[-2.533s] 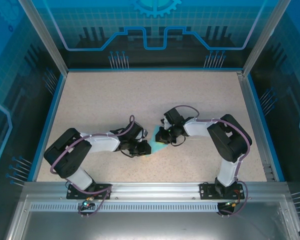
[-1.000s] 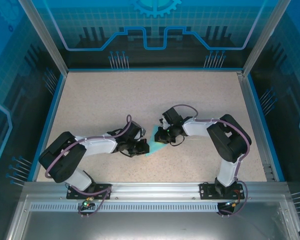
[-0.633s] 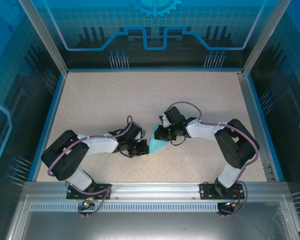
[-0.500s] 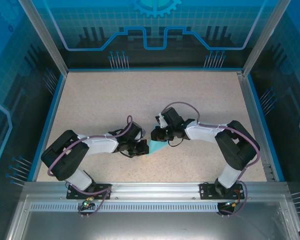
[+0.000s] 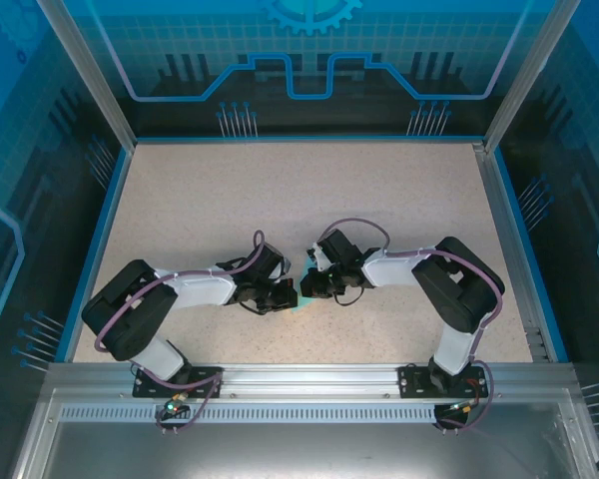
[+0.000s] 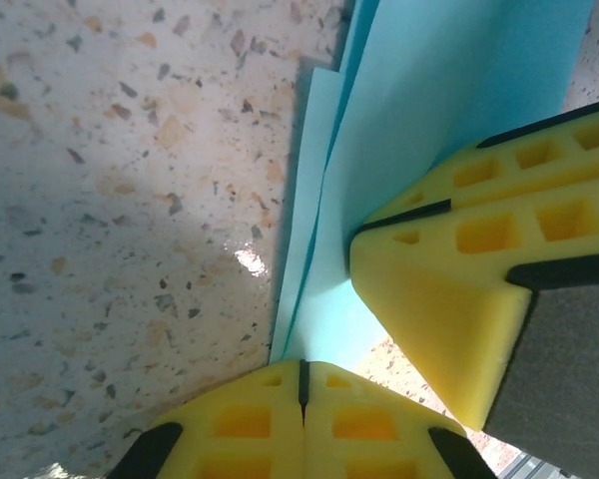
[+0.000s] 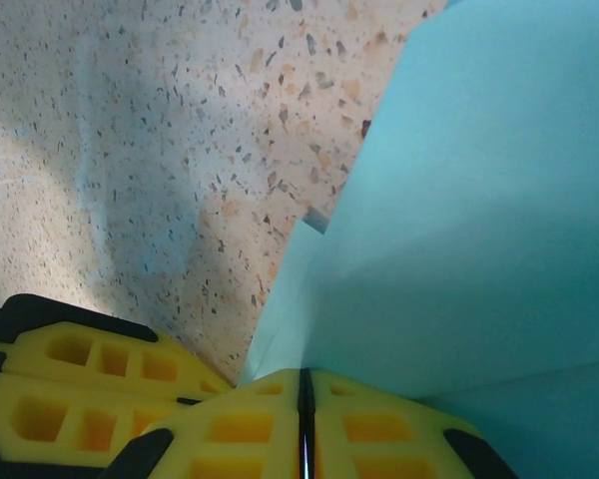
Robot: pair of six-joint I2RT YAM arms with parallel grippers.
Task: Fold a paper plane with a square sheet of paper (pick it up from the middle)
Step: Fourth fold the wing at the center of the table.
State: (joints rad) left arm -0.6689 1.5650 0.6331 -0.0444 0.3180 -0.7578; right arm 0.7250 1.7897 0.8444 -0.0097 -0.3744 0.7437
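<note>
Left gripper (image 6: 301, 374) has its yellow pads pressed flat together, and the bottom corner of the light cyan sheet of paper (image 6: 429, 120) runs straight into the seam between them, so it is clamped on the paper. From those fingertips the sheet stretches up and away, with several layered edges showing along its left side. Just to the right of the left fingertips, the right gripper (image 6: 449, 289) leans against the same sheet.

In the right wrist view, the right gripper's own pads (image 7: 379, 424) are likewise closed tight, with the paper entering the line where they meet and spreading upward and to the right of them. The left gripper sits just beside it, at its lower left.

From above, the two grippers meet tip to tip, almost touching, near the middle of the speckled table (image 5: 230, 200), with the paper mostly hidden between them.
</note>
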